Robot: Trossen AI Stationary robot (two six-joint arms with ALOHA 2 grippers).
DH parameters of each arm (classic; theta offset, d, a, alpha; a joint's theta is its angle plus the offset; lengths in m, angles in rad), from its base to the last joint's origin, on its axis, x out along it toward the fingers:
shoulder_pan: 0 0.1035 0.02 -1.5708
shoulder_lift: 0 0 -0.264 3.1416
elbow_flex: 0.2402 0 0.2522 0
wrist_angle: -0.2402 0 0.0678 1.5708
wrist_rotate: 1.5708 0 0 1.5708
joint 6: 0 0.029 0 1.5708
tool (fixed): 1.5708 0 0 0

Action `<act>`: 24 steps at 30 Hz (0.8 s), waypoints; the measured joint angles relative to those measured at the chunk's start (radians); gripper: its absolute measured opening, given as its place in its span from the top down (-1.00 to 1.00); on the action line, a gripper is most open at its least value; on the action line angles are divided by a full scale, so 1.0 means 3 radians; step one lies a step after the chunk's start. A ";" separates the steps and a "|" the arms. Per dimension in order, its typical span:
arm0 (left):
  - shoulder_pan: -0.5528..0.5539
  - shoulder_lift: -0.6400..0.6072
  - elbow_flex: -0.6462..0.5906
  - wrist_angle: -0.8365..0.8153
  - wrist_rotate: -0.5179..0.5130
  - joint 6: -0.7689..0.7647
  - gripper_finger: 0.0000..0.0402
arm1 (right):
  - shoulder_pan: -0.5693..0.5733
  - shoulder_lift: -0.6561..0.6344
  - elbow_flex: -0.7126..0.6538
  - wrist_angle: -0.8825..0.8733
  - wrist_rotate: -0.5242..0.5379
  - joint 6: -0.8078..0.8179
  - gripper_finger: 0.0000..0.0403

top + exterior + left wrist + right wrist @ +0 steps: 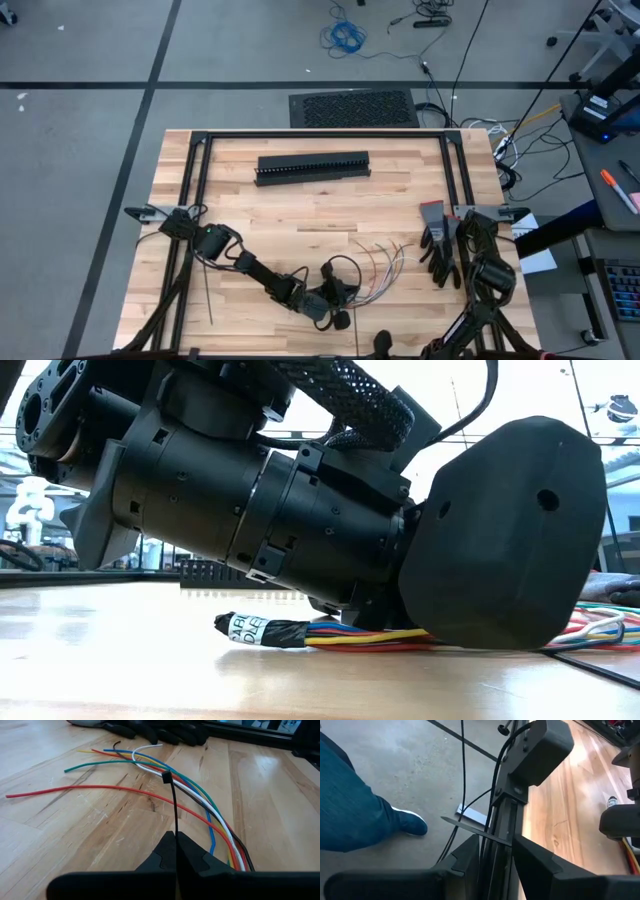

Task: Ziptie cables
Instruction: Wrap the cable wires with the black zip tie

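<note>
While your left gripper (pixel 175 837) sits low at the table's near edge, pressed together on one ziptie (pixel 173 810), note that the strip points straight ahead and its head hangs over the cables (pixel 200 800). The bundle's long axis runs from beside the fingers away toward the right arm, splaying at the far end. Your left arm is much nearer. The right gripper (pixel 492 845) moves at the table's right edge, and you cannot tell whether it grips anything. Count one bundle and two zipties, including a loose strip (pixel 205 295) well apart at left.
</note>
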 joint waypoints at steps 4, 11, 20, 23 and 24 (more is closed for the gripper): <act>0.0001 0.0000 0.0000 0.0001 -0.0001 -0.0004 1.00 | -0.0067 0.0002 0.0002 0.0024 -0.0008 -0.0115 0.46; 0.0001 0.0000 0.0000 0.0001 -0.0003 -0.0011 1.00 | -0.0115 0.0002 0.0005 0.0091 -0.0025 -0.0297 0.46; 0.0004 0.0000 0.0004 0.0006 -0.0039 -0.0025 1.00 | -0.0148 -0.0002 0.0005 0.0400 0.0043 -0.0450 0.46; 0.0003 0.0000 0.0004 0.0004 -0.0047 -0.0024 1.00 | -0.0158 -0.0003 0.0006 0.0398 0.0027 -0.0366 0.46; -0.0001 0.0000 0.0004 0.0004 -0.0048 -0.0023 1.00 | -0.0158 -0.0003 0.0006 0.0395 0.0025 -0.0338 0.48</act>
